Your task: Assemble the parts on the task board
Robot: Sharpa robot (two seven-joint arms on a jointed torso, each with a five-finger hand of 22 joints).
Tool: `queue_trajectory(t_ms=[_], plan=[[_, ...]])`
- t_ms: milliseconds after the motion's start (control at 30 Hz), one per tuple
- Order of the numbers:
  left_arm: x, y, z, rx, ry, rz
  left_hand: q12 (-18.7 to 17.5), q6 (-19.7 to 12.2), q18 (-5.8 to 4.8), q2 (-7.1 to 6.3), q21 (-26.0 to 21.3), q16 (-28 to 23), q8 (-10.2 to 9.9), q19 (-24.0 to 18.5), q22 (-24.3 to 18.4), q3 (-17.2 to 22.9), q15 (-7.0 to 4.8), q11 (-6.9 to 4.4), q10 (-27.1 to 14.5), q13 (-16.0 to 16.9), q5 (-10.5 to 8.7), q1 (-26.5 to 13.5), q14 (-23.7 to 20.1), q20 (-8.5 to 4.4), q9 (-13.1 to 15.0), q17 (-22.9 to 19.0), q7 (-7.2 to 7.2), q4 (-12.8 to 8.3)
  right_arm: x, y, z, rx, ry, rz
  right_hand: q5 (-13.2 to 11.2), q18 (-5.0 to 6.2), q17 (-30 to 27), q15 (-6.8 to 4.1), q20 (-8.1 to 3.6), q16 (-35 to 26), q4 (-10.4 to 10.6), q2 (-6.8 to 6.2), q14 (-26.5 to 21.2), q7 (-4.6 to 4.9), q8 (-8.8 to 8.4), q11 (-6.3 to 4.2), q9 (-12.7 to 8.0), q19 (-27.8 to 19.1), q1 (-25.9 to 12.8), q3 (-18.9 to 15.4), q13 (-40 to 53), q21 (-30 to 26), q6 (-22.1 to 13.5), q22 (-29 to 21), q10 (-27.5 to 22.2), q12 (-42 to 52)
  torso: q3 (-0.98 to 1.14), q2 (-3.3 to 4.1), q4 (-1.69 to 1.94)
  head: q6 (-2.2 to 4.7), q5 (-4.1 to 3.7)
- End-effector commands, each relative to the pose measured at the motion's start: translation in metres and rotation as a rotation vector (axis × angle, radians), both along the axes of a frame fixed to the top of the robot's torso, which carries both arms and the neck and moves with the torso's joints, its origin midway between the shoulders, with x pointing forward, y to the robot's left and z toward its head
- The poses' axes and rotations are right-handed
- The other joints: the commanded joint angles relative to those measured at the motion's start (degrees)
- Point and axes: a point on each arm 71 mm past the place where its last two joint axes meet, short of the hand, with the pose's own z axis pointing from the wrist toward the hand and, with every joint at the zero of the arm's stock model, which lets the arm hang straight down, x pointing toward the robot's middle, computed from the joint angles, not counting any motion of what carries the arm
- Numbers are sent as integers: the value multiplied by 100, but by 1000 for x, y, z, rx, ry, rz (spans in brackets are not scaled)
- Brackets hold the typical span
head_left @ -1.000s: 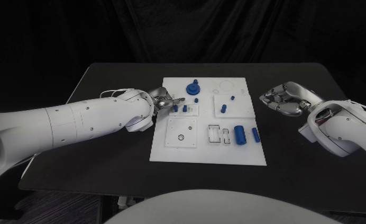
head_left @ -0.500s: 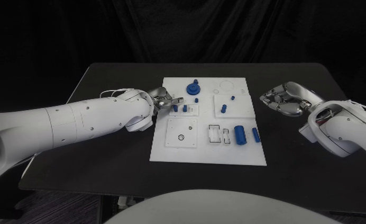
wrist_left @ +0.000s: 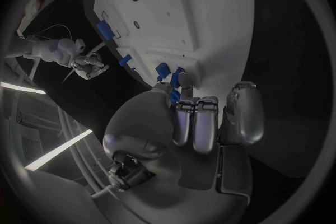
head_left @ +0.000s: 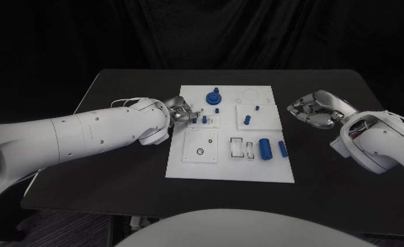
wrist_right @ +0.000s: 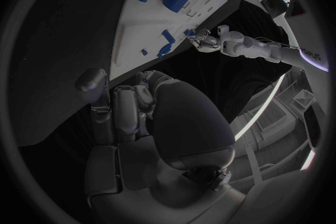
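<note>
Black bench carried the task board, where the left hand pinched a small peg (light, rigid, probably slippery, best gripped by its sides), the right hand curled empty beside the board.

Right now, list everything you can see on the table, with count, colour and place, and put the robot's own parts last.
Table: one, black, under everything.
Task board: one, white, middle of the table.
Large cylinder: one, blue, lying on the board's near right part.
Slim cylinder: one, blue, lying right of the large one.
Round knob part: one, blue, board's far left part.
Small pegs: several, blue, mid-board.
Left hand: silver, at the board's left edge, fingers by two small pegs.
Right hand: silver, fingers curled, right of the board.
</note>
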Motion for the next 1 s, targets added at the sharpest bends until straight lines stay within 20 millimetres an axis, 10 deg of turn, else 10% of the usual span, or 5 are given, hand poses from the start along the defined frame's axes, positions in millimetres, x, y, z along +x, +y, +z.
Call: queue_trajectory(t_ms=[33, 300, 600, 1000], plan=[[-1, -2, -1, -10, 7, -16, 15, -25, 11, -103, 24, 15, -18, 12, 1034, 161, -44, -50, 604, 1505, 123, 154, 594, -33, 114, 1510, 1, -5, -1, 0, -2, -5, 8, -8, 35, 80, 158, 8, 15, -8, 0, -38, -13, 16, -38, 3, -8, -30, 19, 48, -2, -5, 20, 623, -6, -10, 1, 0, 0, -1, 2], [-2, -1, 0, -10, 9, -15, 15, 56, -4, -254, 94, 15, 50, 46, 1054, 347, -53, -60, 604, 1505, 121, 223, 594, -40, 145, 1510, -10, 11, 0, 0, -2, -5, 10, -8, 35, 80, 158, 8, 15, -8, 0, -38, -13, 16, -38, 3, -8, -30, 19, 48, -2, -5, 20, 623, -6, -10, 0, -1, 0, -1, 12], [-3, 0, 0, -8, 9, -9, 15, 272, -18, -355, 167, 15, 554, 82, 1072, 507, -71, -85, 604, 1505, 2, 134, 594, -55, 224, 1510, -47, -1, 0, 0, -2, -7, 12, -7, 35, 80, 158, 8, 15, -8, 0, -38, -13, 16, -38, 3, -8, -30, 19, 48, -2, -5, 20, 623, -6, -10, -1, 0, 0, -1, 23], [-3, 3, 0, -3, 9, 5, 15, 29, -9, -445, 131, 15, 320, 62, 1059, 737, -85, -97, 604, 1505, 151, 238, 594, -70, 141, 1510, -53, -4, 0, -1, -3, -7, 12, -8, 35, 80, 158, 8, 15, -8, 0, -38, -13, 16, -38, 3, -8, -30, 19, 48, -2, -5, 20, 623, -6, -10, 2, -1, 2, -1, 10]])
